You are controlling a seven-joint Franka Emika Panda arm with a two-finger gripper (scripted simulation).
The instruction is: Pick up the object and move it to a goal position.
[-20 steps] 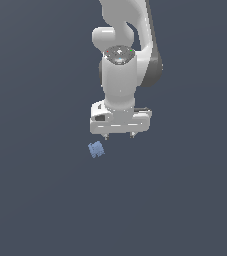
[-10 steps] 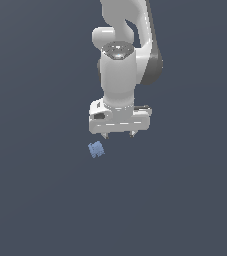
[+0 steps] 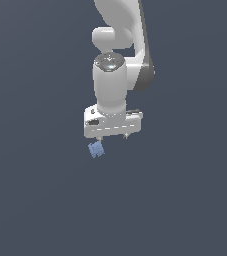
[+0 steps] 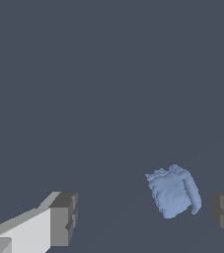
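The gripper [image 3: 112,136] has sunk lower toward the object [image 3: 96,149], which sits at its 7 o'clock on the floor, and its fingers [image 4: 63,219] hang wide open and empty, so grasping looks imminent.

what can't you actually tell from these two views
- Goal position: no marker shows in either view.
- Fingers: exterior view shows only their tips below the white gripper body; wrist view's edge cuts both off.
- Light-blue object: too small in the exterior view to read its grid marks; whether it touches a finger is unclear.
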